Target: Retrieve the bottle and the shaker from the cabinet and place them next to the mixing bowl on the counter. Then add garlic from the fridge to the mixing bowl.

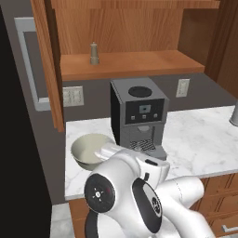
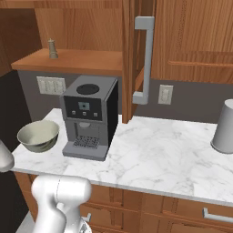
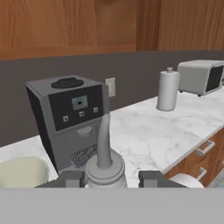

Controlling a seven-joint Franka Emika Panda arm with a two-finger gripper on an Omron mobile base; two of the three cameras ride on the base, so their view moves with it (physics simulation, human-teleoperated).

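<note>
While your gripper sits closed around the bottle, you are mid-carry; next, set it upright on the counter just beside the mixing bowl. Farther back, the shaker waits on the cabinet shelf. No readable writing on the coffee machine.

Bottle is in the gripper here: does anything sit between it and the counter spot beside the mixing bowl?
Nothing visible does. In the hand view the gripper is shut on the bottle, with the mixing bowl just to one side. The coffee machine stands behind on the counter, next to the bowl, not across the path.
</note>
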